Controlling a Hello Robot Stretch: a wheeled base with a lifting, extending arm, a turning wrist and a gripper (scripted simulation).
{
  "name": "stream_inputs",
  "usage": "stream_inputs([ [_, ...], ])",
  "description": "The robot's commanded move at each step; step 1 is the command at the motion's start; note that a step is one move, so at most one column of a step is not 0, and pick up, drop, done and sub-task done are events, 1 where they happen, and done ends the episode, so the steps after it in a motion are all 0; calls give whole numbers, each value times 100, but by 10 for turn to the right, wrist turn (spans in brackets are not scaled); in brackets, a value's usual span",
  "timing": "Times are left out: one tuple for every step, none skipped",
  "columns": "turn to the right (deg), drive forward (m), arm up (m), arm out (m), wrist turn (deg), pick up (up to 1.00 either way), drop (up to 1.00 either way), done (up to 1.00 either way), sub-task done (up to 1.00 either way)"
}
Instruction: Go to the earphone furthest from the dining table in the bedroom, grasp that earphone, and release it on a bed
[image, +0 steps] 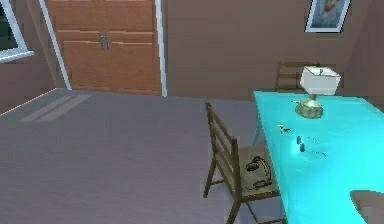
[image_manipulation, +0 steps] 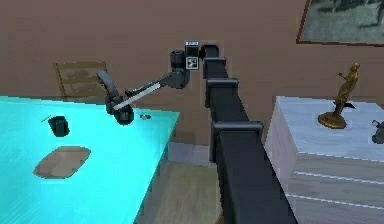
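A dark looped thing with a cord, shaped like an earphone (image: 258, 168), lies on the seat of a wooden chair (image: 225, 150) pushed up to the cyan dining table (image: 330, 150). A few small dark bits (image: 301, 141) lie on the tabletop near it. In the arm side view the dark arm bar (image_manipulation: 240, 150) rises to two white marker squares (image_manipulation: 200, 57). Left of them my gripper (image_manipulation: 114, 100) reaches over the cyan table (image_manipulation: 90, 140). I cannot tell whether it holds anything.
A lamp (image: 318, 88) stands on the table's far end, a second chair (image: 294, 74) behind it. Double wooden doors (image: 105, 45) close the far wall across open floor. Beside the arm stand a white dresser (image_manipulation: 330, 160) with a gold statue (image_manipulation: 342, 95), a dark cup (image_manipulation: 60, 125) and a brown mat (image_manipulation: 62, 160).
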Motion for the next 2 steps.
stream_inputs([
  [0,0,0,0,-450,0,0,0,0],
  [0,0,0,0,-90,0,0,0,0],
])
